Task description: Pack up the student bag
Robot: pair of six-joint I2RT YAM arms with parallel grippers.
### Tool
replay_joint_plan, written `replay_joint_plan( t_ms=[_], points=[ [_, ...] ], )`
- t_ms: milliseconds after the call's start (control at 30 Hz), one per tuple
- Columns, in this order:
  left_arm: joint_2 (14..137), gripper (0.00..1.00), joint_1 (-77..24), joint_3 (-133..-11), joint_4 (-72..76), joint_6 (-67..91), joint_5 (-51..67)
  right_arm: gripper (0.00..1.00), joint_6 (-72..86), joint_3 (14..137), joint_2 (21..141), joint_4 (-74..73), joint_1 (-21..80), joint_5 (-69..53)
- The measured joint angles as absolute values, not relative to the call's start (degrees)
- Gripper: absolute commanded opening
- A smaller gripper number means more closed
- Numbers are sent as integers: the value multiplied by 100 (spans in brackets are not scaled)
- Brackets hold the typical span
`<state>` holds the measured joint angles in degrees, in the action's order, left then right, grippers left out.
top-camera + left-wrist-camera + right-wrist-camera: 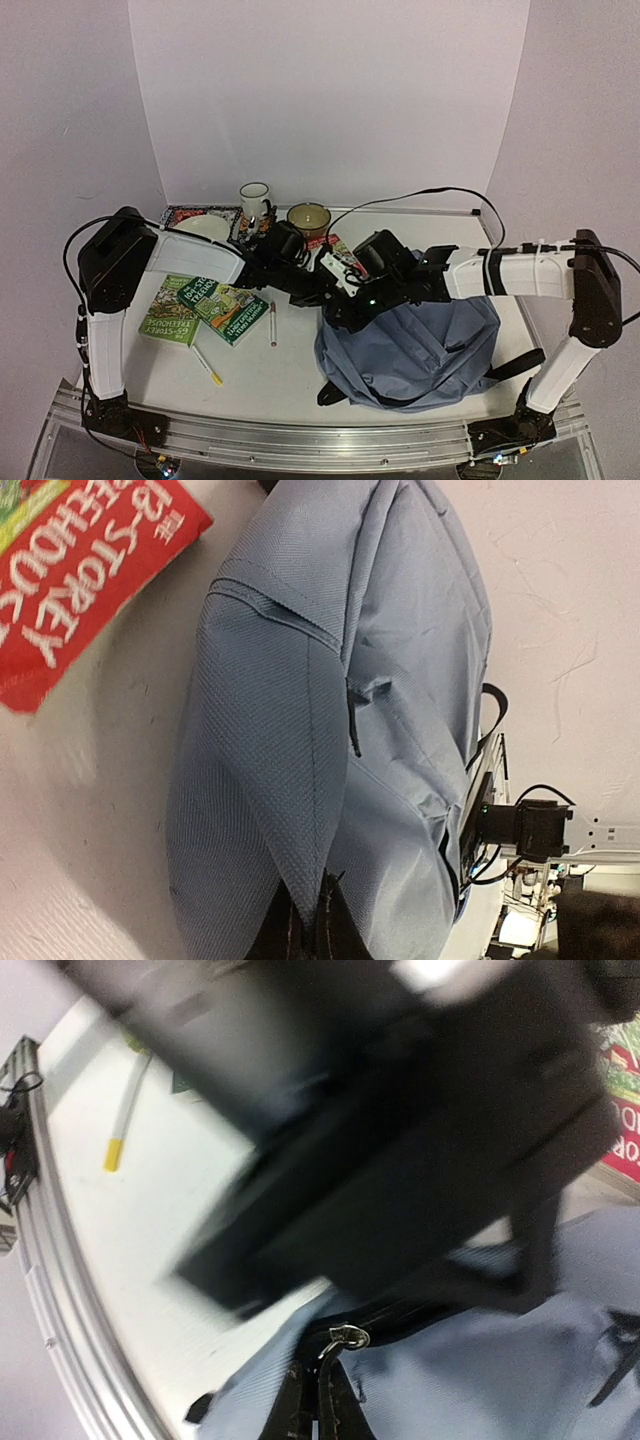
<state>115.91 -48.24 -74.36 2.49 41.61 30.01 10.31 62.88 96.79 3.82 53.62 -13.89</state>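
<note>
Closest to us, the left gripper (pixel 305 932) pinches a ridge of the student bag (pixel 270 740), which lies at the near right of the table (pixel 270 390), one strap by the front rail (pixel 300 437). Our right gripper (pixel 315 1405) has its fingers pressed together beside the zipper pull (pixel 347 1337); the blurred left arm (pixel 380 1130) blocks most of that view. A red book (pixel 70 590) lies just beside the bag. Both arms stretch low and inward, meeting at the bag's far-left edge. Green books (pixel 170 312), pens (pixel 272 325), a mug (pixel 254 200) and a bowl (pixel 309 217) sit leftward and behind; we see bare tabletop between pens and bag.
</note>
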Motion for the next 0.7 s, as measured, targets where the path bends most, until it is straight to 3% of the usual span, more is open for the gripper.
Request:
replay_joint_plan(
  t_ms=[400, 500, 567, 700],
  points=[
    [12297, 5, -4628, -9024, -853, 3235, 2954, 0, 1425, 5322, 8688, 89, 6032, -1037],
    [12472, 20, -4500, -9334, -1071, 2980, 2819, 0, 1551, 5116, 8622, 33, 6111, -1009],
    [12537, 37, -4381, -9452, -1168, 2827, 2693, 0, 1616, 5083, 8624, 23, 6146, -973],
    [12499, 54, -4142, -9468, -1179, 2857, 2501, 0, 1663, 5100, 8666, 171, 6158, -961]
  ],
)
